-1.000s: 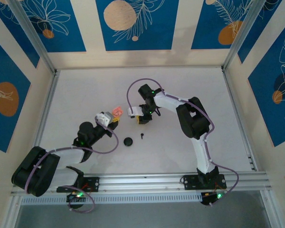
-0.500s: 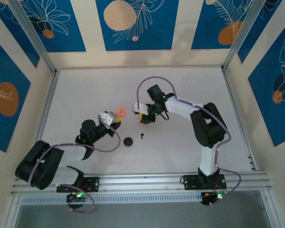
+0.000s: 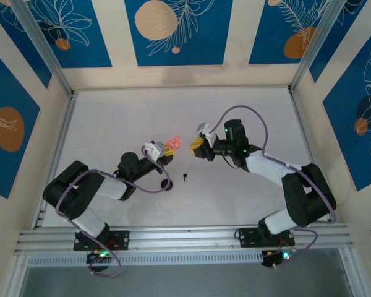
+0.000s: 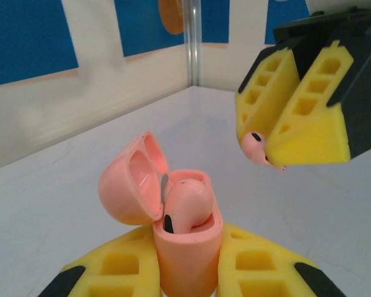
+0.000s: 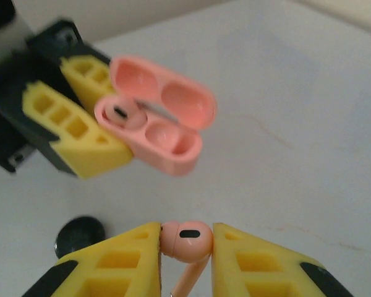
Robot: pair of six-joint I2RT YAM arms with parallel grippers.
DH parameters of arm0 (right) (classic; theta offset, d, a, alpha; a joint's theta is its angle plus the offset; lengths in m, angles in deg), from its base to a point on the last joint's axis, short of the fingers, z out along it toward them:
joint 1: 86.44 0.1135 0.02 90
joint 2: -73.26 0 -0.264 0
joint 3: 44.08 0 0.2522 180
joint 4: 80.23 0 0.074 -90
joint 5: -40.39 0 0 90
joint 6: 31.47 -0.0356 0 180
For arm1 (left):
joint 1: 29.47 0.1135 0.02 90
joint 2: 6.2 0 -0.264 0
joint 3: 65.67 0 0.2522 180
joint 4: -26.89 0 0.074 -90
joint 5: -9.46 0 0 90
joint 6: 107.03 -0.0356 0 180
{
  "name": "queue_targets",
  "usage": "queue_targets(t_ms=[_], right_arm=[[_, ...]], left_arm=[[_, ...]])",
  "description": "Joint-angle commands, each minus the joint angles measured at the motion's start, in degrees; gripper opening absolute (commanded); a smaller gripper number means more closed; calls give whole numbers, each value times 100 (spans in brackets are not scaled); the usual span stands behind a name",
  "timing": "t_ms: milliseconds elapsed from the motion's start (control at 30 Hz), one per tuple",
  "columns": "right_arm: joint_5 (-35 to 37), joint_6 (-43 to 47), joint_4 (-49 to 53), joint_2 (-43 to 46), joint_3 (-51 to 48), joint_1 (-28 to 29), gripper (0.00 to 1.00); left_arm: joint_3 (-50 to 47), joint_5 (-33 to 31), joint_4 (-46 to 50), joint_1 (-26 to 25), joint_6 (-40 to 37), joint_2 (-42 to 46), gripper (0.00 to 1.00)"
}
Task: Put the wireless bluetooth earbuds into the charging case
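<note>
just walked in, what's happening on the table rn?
The left gripper holds an open pink charging case, lid tipped back, with a first pink earbud seated in one slot. The right gripper pinches the second pink earbud close to the case, not yet in the empty slot. A round black object and a small black piece lie on the table, untouched.
</note>
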Motion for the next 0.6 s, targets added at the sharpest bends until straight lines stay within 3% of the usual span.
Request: queue_targets(t_ms=[0,300,567], right_arm=[[-301,-1082,-1428,302,-300,-91,24],[-105,-2108,-3021,424,-721,-128,24],[13,-2343,-3503,177,-563,-49,24]], left_arm=[[253,95,-541,-150,133,-71,13],[574,32,-542,-396,375,-225,13],[655,40,-543,-447,498,-180,13]])
